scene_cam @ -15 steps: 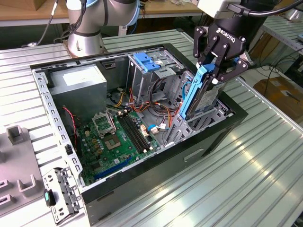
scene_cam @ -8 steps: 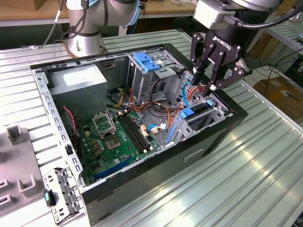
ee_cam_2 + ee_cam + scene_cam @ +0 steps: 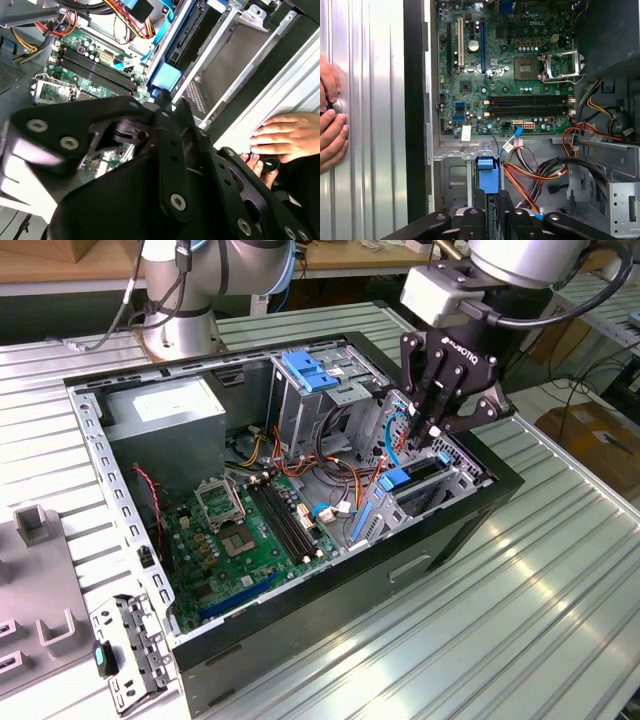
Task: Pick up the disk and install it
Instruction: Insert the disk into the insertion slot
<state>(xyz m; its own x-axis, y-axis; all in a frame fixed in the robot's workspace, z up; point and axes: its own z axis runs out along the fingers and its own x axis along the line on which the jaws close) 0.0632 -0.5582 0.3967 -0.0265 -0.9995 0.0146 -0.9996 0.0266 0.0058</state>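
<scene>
Hovering gripper [image 3: 428, 430] right over disk [image 3: 398, 478], looks mostly slotted into bay [image 3: 455, 480]; grip state, can't tell tbh.

Open computer case [image 3: 300, 612] on ribbed metal table [image 3: 530, 620].
Green motherboard [image 3: 235, 540] lies flat on the case floor, grey power supply [image 3: 165, 412] near the back wall. Metal drive cage [image 3: 300, 415] with blue latch [image 3: 308, 370] stands beside it. Coloured cables [image 3: 345, 478] bunch nearby. Perforated bracket [image 3: 130, 652] lies outside the case.
</scene>
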